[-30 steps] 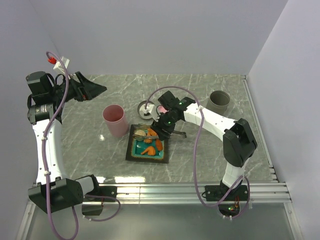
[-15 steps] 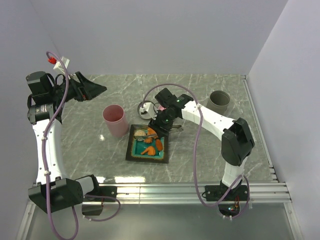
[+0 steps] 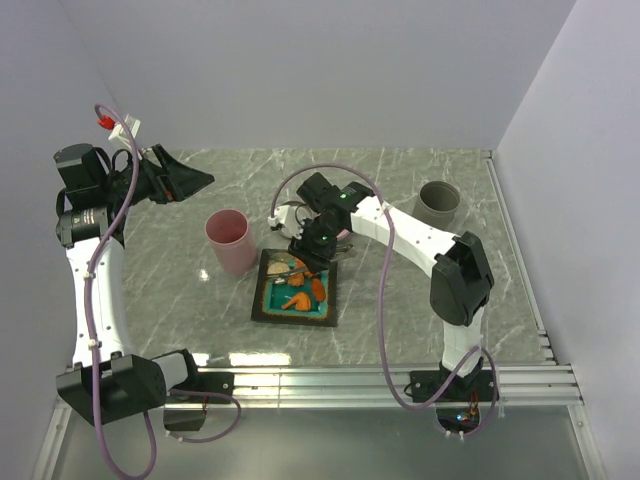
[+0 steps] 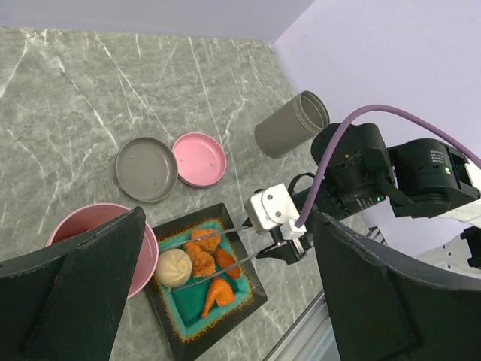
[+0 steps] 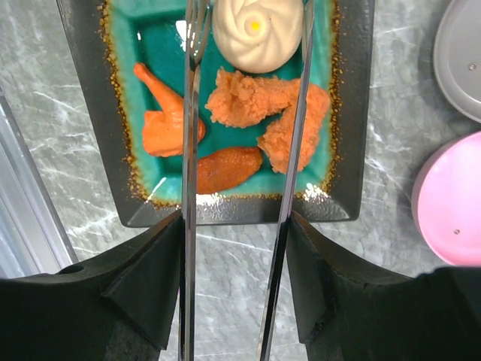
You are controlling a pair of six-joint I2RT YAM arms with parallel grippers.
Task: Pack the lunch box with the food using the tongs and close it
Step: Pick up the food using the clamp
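My right gripper (image 5: pixel 235 226) is partly closed on the silver tongs (image 5: pixel 297 135) and holds them low over the plate (image 5: pixel 346 203). Their two arms straddle the orange-brown fried chunks (image 5: pixel 255 98) and reach to the beige bun (image 5: pixel 258 26). One arm crosses the drumstick-shaped piece (image 5: pixel 161 124). From above, the right gripper (image 3: pixel 312 245) hangs at the plate's far edge. The pink lunch box (image 3: pixel 229 240) stands upright just left of the plate (image 3: pixel 295 290), and its pink lid (image 4: pixel 200 159) lies behind the plate. My left gripper (image 3: pixel 195 180) is open and raised at the back left.
A grey lid (image 4: pixel 146 159) lies beside the pink one. A grey cup (image 3: pixel 437 203) stands at the back right. The right arm's cable loops above the lids. Walls close in the table on three sides.
My right arm has swung left, carrying the tongs further over the plate and the food. The tong arms have drawn slightly closer together. The left arm has not moved.
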